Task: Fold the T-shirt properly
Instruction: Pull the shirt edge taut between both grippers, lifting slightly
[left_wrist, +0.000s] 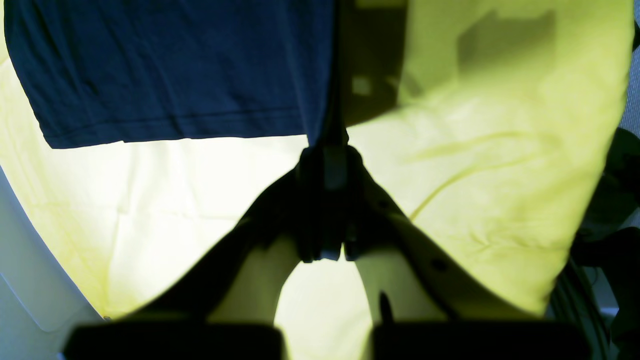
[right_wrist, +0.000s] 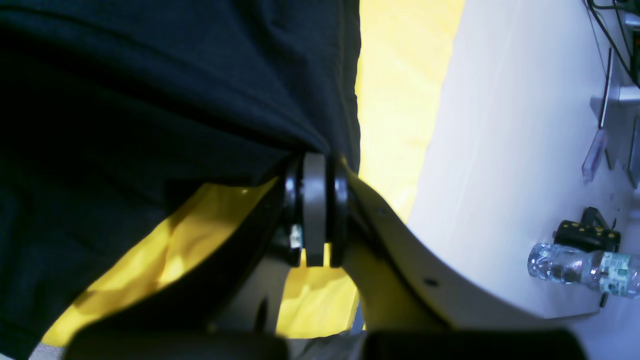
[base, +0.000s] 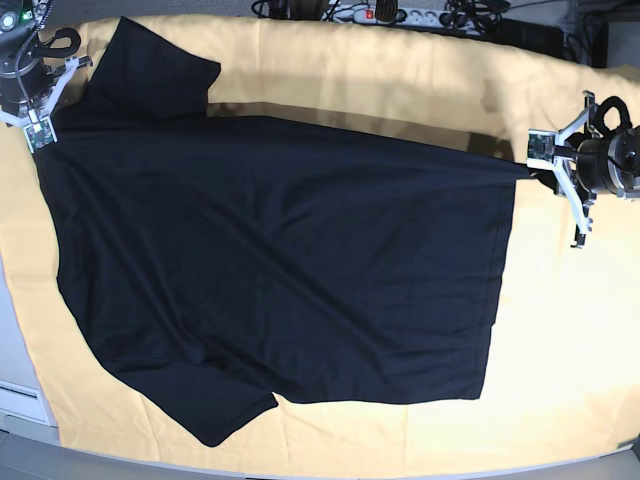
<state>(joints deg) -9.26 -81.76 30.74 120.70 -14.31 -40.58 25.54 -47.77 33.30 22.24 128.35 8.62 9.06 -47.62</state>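
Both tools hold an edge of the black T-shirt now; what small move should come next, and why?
Probably carry both corners together toward the shirt's opposite long edge. The left tool and right tool are shut on one long edge of the T-shirt, which lies spread over the yellow cloth.

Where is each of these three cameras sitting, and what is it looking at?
Left wrist: rides the left arm, looking past its shut left gripper pinching the T-shirt over the yellow cloth.
Right wrist: rides the right arm; its right gripper clamps shirt fabric; a water bottle lies aside.
Base: overhead, showing both arms stretching the shirt.
All three share shirt and cloth.
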